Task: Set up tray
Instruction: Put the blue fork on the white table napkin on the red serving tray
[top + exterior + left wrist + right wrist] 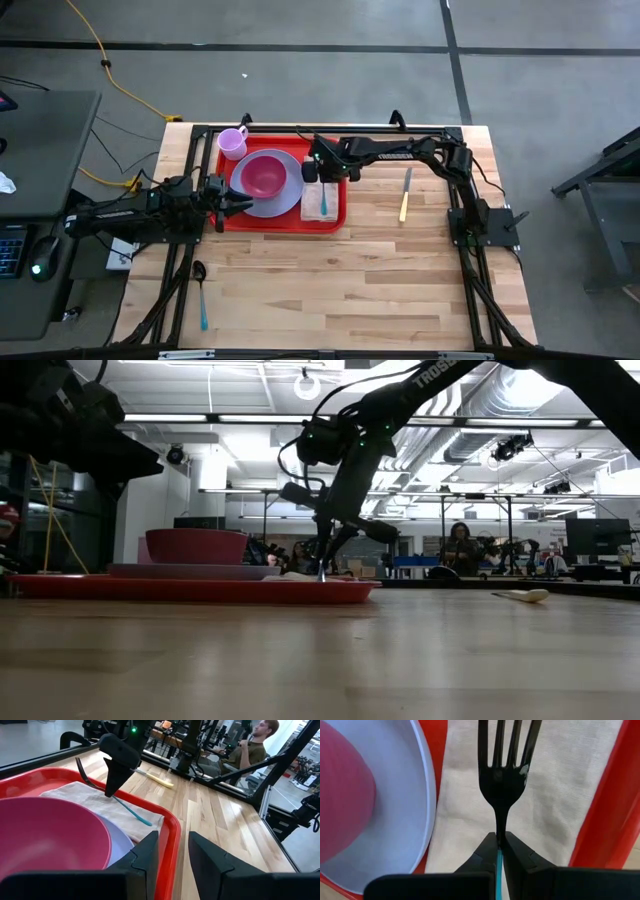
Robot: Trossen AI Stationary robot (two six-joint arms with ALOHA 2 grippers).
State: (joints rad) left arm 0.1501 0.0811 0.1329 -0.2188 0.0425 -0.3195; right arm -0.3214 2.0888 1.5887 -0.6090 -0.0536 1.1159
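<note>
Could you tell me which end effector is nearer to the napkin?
Right. The right end effector is directly over the napkin, holding a fork above it; the left end effector is at the tray's opposite edge.

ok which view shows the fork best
The right wrist view: the fork fills it, black tines over the napkin, neck pinched in the right pincer. The left wrist view shows it tilted with its teal handle. The high and low views mostly hide it behind the arm.
</note>
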